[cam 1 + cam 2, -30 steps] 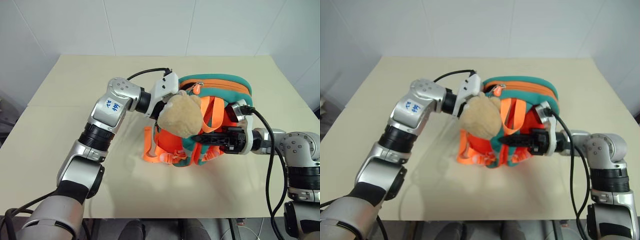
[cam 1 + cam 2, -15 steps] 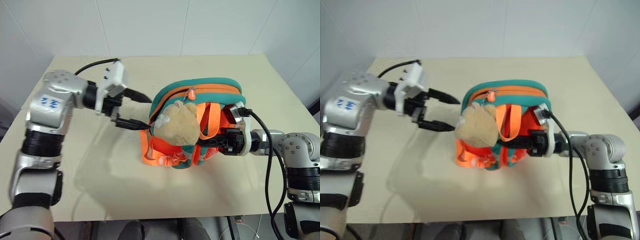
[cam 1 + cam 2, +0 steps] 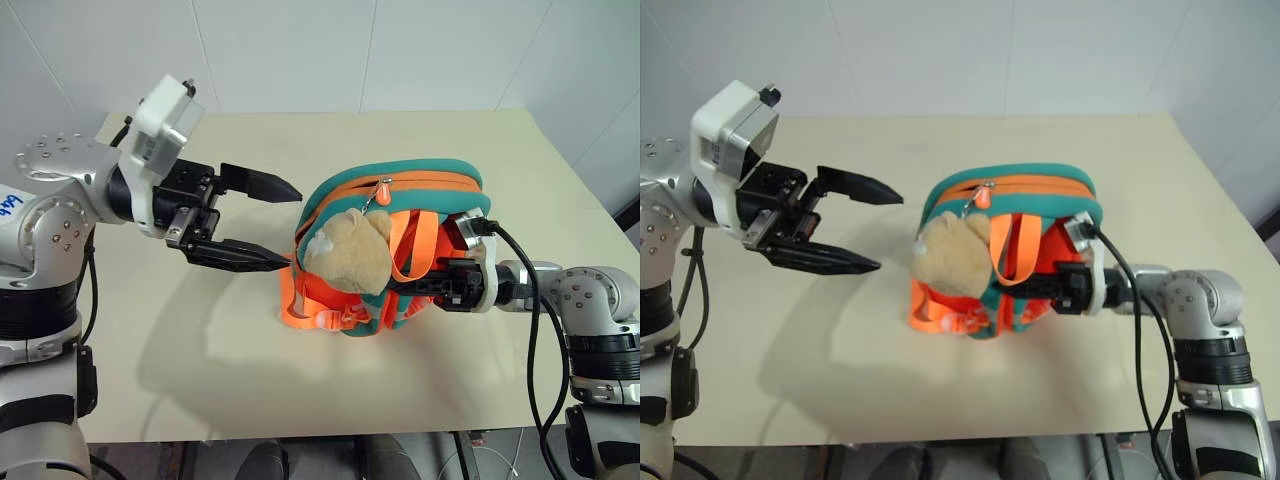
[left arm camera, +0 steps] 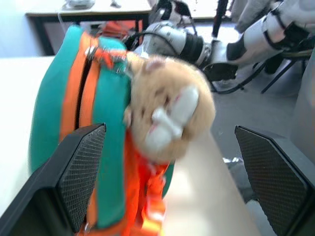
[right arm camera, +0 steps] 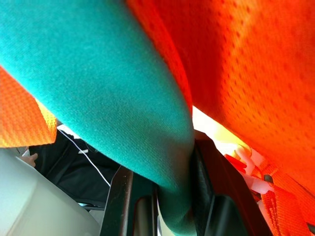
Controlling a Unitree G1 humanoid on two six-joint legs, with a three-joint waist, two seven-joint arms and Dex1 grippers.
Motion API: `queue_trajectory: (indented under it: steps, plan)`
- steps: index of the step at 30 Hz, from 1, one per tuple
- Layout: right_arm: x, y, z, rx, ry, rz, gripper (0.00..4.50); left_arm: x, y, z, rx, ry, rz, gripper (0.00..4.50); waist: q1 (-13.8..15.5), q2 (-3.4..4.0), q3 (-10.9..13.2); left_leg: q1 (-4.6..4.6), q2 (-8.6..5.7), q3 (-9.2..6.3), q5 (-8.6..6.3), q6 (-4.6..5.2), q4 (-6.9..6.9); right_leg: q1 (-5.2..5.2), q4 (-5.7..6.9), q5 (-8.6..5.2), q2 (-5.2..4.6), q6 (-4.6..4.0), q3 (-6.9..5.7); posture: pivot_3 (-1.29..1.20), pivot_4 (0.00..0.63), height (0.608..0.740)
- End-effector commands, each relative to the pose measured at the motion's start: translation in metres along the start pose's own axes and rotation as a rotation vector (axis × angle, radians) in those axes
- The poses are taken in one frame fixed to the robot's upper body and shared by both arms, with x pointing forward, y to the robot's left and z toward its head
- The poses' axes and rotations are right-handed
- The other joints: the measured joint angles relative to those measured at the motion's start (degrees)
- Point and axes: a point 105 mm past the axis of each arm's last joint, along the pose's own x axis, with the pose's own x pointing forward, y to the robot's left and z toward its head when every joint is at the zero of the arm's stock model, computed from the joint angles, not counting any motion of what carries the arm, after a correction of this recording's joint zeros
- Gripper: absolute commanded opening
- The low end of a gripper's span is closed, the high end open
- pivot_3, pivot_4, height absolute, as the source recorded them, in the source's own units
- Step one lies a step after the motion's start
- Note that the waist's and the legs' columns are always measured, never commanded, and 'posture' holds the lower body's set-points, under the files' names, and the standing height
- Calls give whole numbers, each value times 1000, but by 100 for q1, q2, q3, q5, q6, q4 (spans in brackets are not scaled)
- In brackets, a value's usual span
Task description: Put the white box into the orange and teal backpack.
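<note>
The orange and teal backpack point(image 3: 400, 250) stands upright mid-bench point(image 3: 450, 150), zipper arch on top, long axis running 9 to 3 o'clock. Right gripper point(image 3: 425, 285) is clamped on its teal strap. Left gripper point(image 3: 262, 222), jaws spread wide, hangs at its 9 o'clock, apart.

- left gripper point(image 3: 268, 222) at left-centre of frame, arm bent in from the left edge, wrist raised, fingers point(image 3: 262, 185) spread wide, pointing toward frame centre, nothing between them
- right gripper point(image 3: 425, 288) at right-centre, forearm level, pointing left across frame, fingers point(image 5: 211, 196) clamped on a teal strap point(image 5: 147, 128)
</note>
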Motion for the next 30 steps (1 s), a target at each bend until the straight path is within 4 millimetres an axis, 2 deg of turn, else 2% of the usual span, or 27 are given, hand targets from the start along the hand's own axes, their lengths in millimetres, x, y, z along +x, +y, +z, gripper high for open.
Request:
queue_trajectory:
  steps: [1,7,14,17,21,27,30]
  plan:
    - [4,4,4,-24,4,29,1319,17,-4,-1,37,-2,-22,4471,2,0,0,1,0,0,0,0,1,0,2,0,0,-1,1,0,150,740]
    - [5,4,4,-25,0,32,1319,43,-6,-8,35,-19,-88,4471,0,0,0,2,0,1,1,-2,3,0,4,1,2,-2,3,0,150,740]
    - [6,5,3,-23,-6,32,1319,56,-1,-20,46,3,-88,4471,18,0,0,3,-1,2,9,-17,2,1,1,1,1,-2,5,0,150,740]
    - [5,5,2,-23,-9,30,1319,58,5,-17,59,-16,-60,3921,17,0,0,3,-1,2,9,-16,3,1,2,1,2,-2,5,0,150,740]
    - [5,5,2,-23,-11,28,1319,53,8,-12,75,-21,-47,2712,16,0,0,4,-1,2,9,-16,2,1,2,1,2,-2,5,0,150,740]
    - [5,4,3,-25,-15,25,1319,33,14,-8,86,-7,1,1086,4,0,0,3,-1,2,9,-16,1,1,0,1,2,-3,5,0,150,740]
    - [5,4,3,-25,-16,24,1319,20,15,-6,91,10,24,611,-5,0,0,4,-1,2,9,-16,0,1,-2,1,2,-3,4,0,150,740]
